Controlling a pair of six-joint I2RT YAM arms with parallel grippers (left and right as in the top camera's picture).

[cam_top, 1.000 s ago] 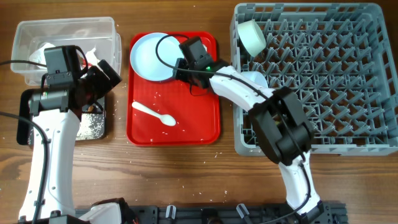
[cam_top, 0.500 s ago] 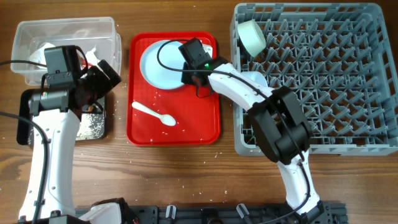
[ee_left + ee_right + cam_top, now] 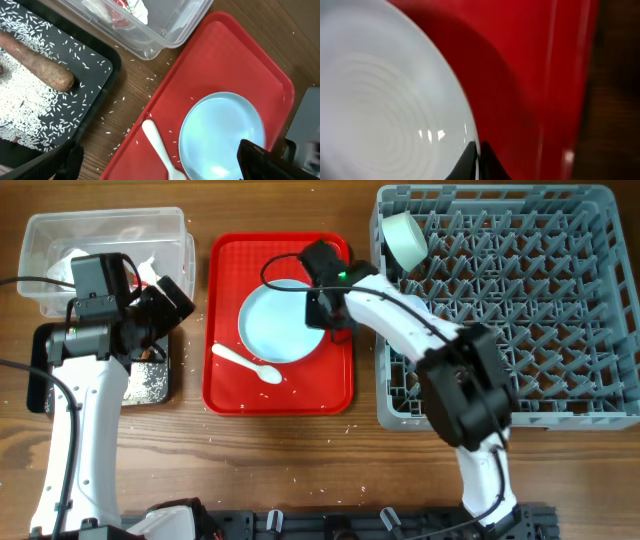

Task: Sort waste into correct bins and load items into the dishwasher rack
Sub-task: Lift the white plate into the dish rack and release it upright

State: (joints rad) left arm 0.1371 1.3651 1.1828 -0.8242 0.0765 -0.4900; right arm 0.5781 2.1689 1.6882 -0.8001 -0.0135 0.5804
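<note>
The round pale-blue plate (image 3: 280, 322) lies on the flat red tray (image 3: 225, 390). My right gripper (image 3: 328, 312) is shut on the plate's right rim; the right wrist view shows the jaws (image 3: 477, 156) pinching the rim of the plate (image 3: 380, 100). The white spoon (image 3: 250, 363) lies on the tray just in front of the plate. My left gripper (image 3: 160, 305) is open and empty, hovering between the clear tub (image 3: 105, 225) and the black tray (image 3: 150, 385). The black tray holds rice grains (image 3: 20, 95) and the carrot-like scrap (image 3: 37, 62). The tub holds white paper and the red-and-white wrapper (image 3: 125, 7).
The grey dishwasher rack (image 3: 520, 300) fills the right side, with the pale-green bowl (image 3: 404, 238) on edge in its back left corner. Loose rice grains lie on the wood between the black tray and the red tray (image 3: 125, 105).
My right gripper has dragged the plate from the tray's back left corner towards the tray's middle and right. The left arm and the spoon have not moved.
</note>
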